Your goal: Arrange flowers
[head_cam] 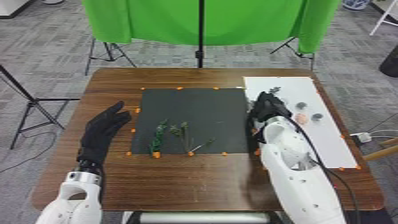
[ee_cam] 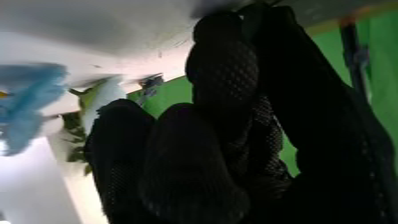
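Head view. The dark mat [head_cam: 209,110] lies on the brown table [head_cam: 195,187]. Along its near left part are a leafy green stem [head_cam: 158,137], some thin stems [head_cam: 187,137] and a short sprig [head_cam: 205,145], side by side and lying flat. On the white sheet [head_cam: 293,90] to the right are two grey flower heads [head_cam: 301,105] and a pink bloom [head_cam: 301,119]; a grey sprig [head_cam: 274,90] lies just beyond the right hand [head_cam: 270,107], which is at the border of mat and sheet. The left hand [head_cam: 105,127] is open, its fingers straight, beside the mat. If the mat is the place of arrangement, the work is judged partly done: a small group is laid out, and the blooms on the sheet are left to add.

Right wrist view. A blue flower [ee_cam: 31,100] and green leaves [ee_cam: 75,130] appear, blurred, near the right hand. Whether that hand grips anything cannot be told.
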Robot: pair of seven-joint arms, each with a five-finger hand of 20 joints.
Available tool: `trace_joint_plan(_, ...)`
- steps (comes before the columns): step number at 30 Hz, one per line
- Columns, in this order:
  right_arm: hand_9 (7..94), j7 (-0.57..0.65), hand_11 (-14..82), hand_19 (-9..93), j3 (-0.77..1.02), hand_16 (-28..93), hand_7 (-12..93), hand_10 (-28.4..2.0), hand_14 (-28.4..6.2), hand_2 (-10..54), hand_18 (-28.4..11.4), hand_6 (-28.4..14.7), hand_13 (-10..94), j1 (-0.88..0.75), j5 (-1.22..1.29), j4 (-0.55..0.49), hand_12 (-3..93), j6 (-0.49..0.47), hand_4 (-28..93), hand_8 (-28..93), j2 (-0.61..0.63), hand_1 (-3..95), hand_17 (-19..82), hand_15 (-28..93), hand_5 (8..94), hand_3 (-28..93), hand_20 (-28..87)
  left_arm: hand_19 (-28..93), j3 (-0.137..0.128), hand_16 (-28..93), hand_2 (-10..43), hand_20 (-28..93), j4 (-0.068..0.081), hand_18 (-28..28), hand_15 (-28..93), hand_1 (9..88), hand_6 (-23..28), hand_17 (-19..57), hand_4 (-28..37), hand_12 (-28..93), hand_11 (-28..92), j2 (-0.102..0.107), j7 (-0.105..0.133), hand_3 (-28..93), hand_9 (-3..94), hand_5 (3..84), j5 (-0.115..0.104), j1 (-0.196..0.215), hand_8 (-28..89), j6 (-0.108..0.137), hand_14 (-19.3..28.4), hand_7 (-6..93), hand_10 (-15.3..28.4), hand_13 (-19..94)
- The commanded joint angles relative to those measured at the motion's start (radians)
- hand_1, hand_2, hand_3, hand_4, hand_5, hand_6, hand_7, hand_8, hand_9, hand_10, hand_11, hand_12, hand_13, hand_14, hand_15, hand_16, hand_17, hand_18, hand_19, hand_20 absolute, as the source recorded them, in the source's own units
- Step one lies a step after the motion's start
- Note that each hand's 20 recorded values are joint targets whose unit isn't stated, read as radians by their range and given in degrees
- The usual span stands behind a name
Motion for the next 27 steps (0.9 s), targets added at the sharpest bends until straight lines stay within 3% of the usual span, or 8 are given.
trace_joint_plan(1,91.5,0.012,50.7,93,0.0,23,29,-10.2,-1.2,-9.5,-10.0,-4.3,94,-0.058,0.081,-0.163,24.8,0.109,-1,23,0.054,57.6,74,71,86.0,55,62,10,0.001,4,-3.5,25,0.005,13.0,12,22.4,2.9,7.8,-20.9,13,14,-0.009,-0.004,66,46.3,46.3,-0.001,0.009,-5,-0.011,17.0,7.5,13.4,37)
trace_joint_plan(11,91.4,-0.019,51.8,93,-0.073,23,31,-10.1,-1.3,-9.5,-10.3,-4.4,94,-0.202,0.128,-0.334,24.4,0.104,-1,23,0.058,57.0,74,72,85.9,56,64,10,-0.005,4,-3.4,25,-0.001,12.9,12,22.4,3.0,7.9,-20.8,13,14,-0.012,-0.006,66,46.3,46.4,0.0,0.016,-5,-0.008,17.0,7.5,13.4,37)
trace_joint_plan(15,91.3,-0.052,52.2,93,-0.093,23,31,-9.9,-1.3,-9.5,-10.3,-4.3,94,-0.235,0.119,-0.348,24.4,0.137,-1,23,-0.001,56.6,74,72,85.8,56,64,10,-0.003,4,-3.3,25,0.001,12.9,12,22.6,3.1,7.9,-20.8,13,14,-0.018,-0.007,66,46.2,46.5,0.003,0.017,-5,-0.014,17.0,7.5,13.4,37)
trace_joint_plan(27,90.7,-0.104,52.5,93,-0.092,24,32,-9.7,-1.1,-9.5,-10.3,-3.9,94,-0.269,0.032,-0.297,24.7,0.091,-3,22,-0.131,56.1,73,72,84.8,56,65,10,0.007,4,-3.5,25,0.007,12.9,12,22.5,2.7,7.9,-20.7,13,14,-0.024,-0.01,66,46.2,46.0,0.004,0.008,-5,-0.018,17.0,7.6,13.4,37)
